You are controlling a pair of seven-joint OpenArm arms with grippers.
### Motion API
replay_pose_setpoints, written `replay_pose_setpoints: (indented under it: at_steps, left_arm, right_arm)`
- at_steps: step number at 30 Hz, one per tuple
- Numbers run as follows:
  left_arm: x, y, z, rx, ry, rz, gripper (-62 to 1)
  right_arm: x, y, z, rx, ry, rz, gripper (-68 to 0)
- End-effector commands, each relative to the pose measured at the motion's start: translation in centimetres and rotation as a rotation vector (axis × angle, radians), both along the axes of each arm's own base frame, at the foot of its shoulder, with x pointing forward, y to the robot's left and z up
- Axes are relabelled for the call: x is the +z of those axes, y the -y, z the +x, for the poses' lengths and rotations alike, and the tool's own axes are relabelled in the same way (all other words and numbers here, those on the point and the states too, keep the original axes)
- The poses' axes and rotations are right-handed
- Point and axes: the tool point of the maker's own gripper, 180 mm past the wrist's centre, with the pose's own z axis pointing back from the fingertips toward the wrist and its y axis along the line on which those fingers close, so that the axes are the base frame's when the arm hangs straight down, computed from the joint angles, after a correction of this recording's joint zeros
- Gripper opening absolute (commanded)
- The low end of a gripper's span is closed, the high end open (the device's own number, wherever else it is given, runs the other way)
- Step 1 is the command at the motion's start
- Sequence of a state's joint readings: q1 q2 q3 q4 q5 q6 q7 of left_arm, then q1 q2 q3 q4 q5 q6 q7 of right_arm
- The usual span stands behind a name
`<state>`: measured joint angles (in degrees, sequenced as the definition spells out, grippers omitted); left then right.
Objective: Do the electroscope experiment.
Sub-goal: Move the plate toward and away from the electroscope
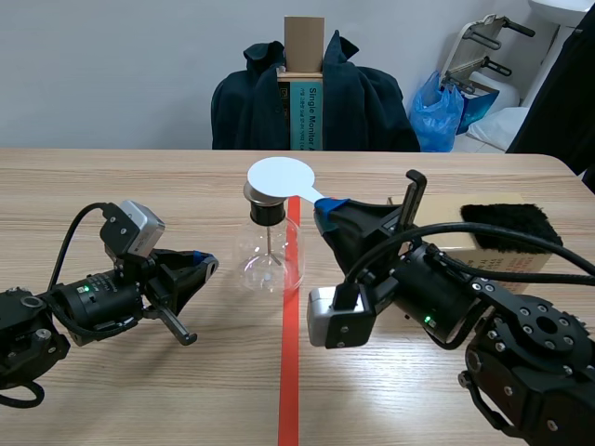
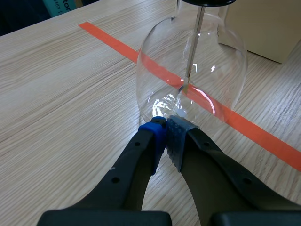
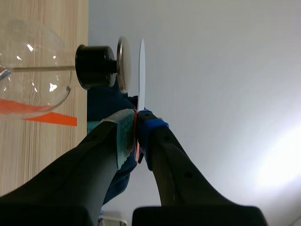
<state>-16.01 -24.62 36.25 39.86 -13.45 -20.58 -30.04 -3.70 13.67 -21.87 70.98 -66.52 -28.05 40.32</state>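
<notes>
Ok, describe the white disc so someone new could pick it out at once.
Find the orange-red tape line down the middle of the wooden table; a round glass flask stands by it. Just above the flask's black stopper hangs the white disc, pinched by its handle in the right arm's jaws. It is the only flat white round thing there.

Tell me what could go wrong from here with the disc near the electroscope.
The white disc, pinched by its stem in the right end effector, could slip or tilt. It sits just above the metal plate; pushing further may tip the glass flask. The shut left end effector at the flask's base might nudge it.
</notes>
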Motion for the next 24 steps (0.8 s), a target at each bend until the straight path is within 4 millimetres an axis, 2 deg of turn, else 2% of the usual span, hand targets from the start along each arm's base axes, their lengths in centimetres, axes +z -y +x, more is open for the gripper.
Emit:
replay_pose_setpoints:
  at_steps: [1,11,18,24]
  left_arm:
    - [1.2,0.4,0.5,-0.001,0.033,-0.024,-58.1]
    - [1.2,0.4,0.5,-0.001,0.033,-0.024,-58.1]
    - [1.2,0.4,0.5,-0.001,0.033,-0.024,-58.1]
    - [1.2,0.4,0.5,-0.001,0.033,-0.024,-58.1]
  right_arm:
    - [1.1,-0.1,0.3,0.01,0.037,0.013,-66.7]
    - [1.1,-1.0,-1.0,0.099,0.042,0.009,-66.7]
    - [1.1,-1.0,-0.9,0.094,0.041,0.01,-66.7]
    - [1.1,-0.3,0.0,0.036,0.038,0.012,-66.7]
